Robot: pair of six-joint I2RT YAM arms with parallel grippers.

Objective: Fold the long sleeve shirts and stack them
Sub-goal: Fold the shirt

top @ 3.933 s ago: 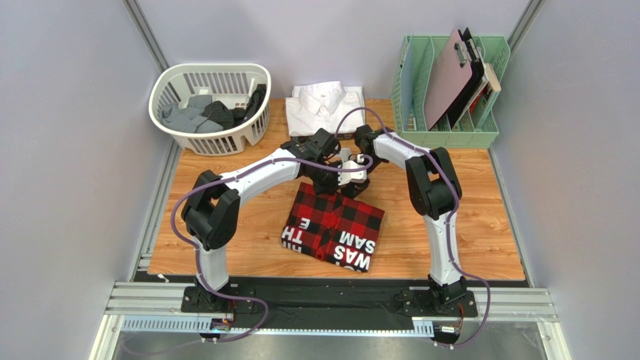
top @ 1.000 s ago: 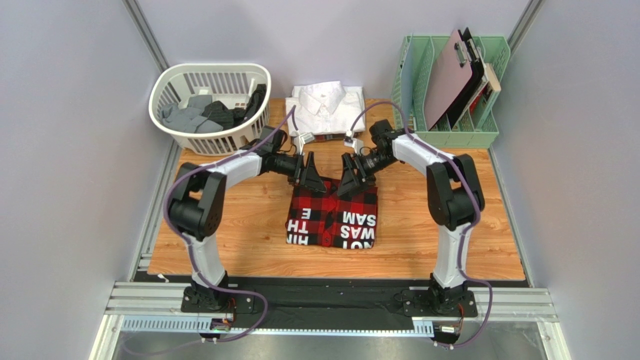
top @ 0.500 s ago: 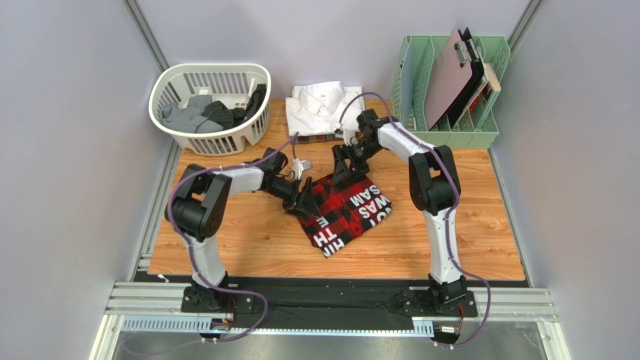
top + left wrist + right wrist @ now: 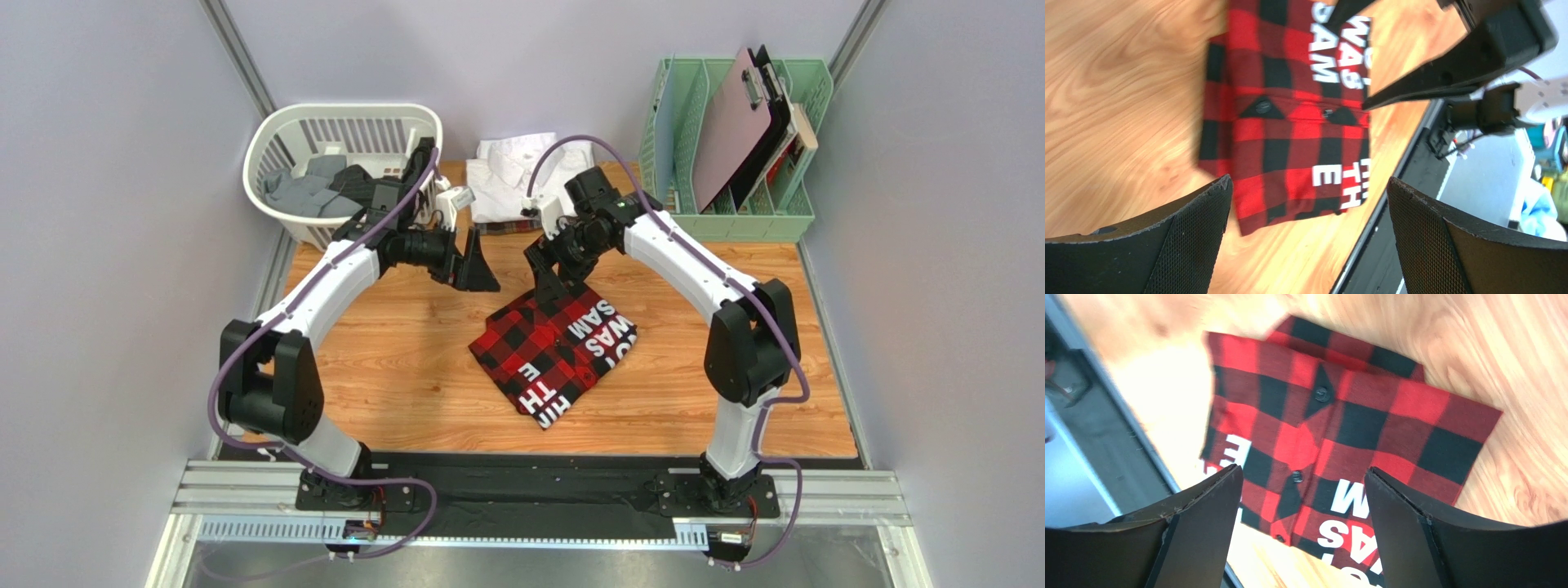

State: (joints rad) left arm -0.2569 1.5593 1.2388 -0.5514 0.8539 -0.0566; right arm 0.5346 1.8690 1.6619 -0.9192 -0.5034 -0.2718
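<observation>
Lying under right claw (image 4: pixel 1301 470): flannel shirt (image 4: pixel 1364 425)

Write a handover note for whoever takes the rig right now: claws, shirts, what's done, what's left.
Left claw: open, empty, above the table, left of the red checked shirt.
Right claw: open, empty, over that shirt's far corner.
Done: red checked shirt folded, lying askew mid-table; white shirt folded at the back.
Left: probably stack red on white; dark clothes wait in the basket.

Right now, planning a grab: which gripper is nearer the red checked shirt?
Right. The right gripper hangs above the far corner of the red checked shirt; the left gripper is off it, farther left.
</observation>
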